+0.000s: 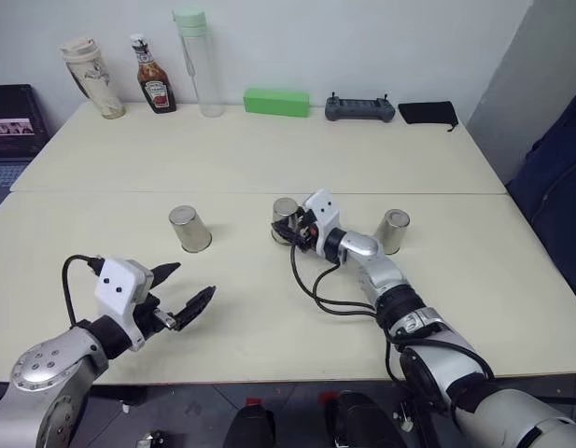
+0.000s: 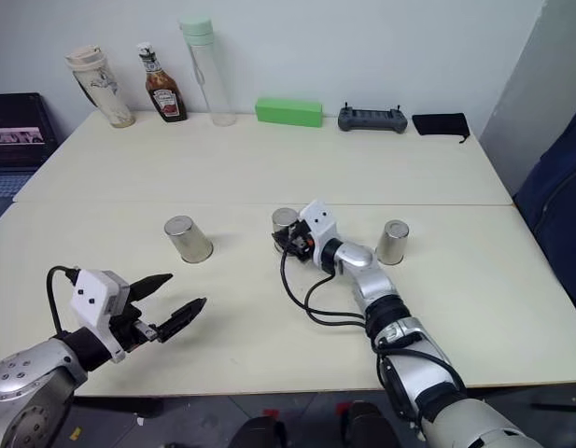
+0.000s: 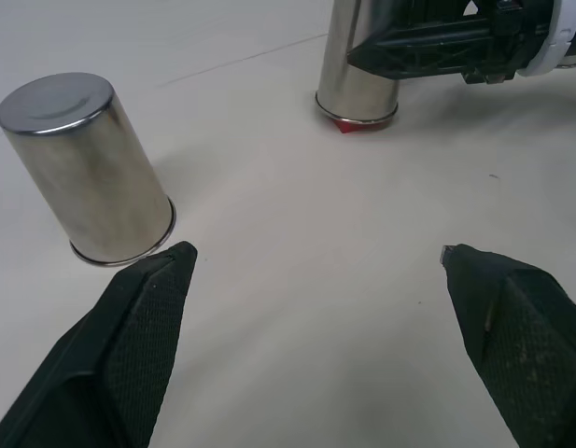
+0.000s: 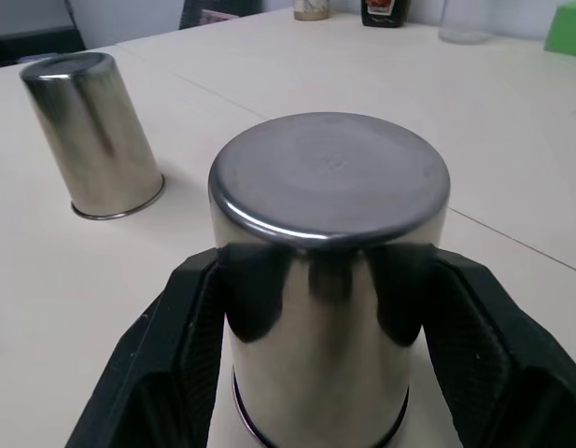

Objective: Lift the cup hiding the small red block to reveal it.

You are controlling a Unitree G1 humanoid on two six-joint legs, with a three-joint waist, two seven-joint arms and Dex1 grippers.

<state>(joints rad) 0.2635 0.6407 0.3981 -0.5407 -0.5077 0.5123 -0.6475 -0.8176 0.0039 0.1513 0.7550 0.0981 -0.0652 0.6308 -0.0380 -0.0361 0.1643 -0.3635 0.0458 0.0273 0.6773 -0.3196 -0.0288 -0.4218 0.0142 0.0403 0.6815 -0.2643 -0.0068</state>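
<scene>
1. Right gripper point(image 1: 289, 227) reached over the cream table point(image 1: 269, 308) to the middle cup point(image 4: 330, 280) of three upturned metal cups; its two black fingers point(image 4: 171, 373) were closed against the cup's opposite sides, clamping it.
2. Middle cup stood upright, base uppermost, and appeared slightly raised at its rim; a sliver of the small red block point(image 3: 348, 126) showed beneath that rim in the left wrist view, though whether the rim had cleared the table could not be told.
3. Left cup point(image 1: 189, 229) and right cup point(image 1: 393, 231) stood upside down on the table, each well apart from the middle one.
4. Left gripper point(image 1: 180, 291) hovered near the table's front edge, its fingers spread wide and holding nothing, near the left cup.
5. Ketchup bottle point(image 1: 154, 75), clear bottle point(image 1: 199, 63), green box point(image 1: 276, 102) and black controller point(image 1: 359, 108) lined the far edge.
</scene>
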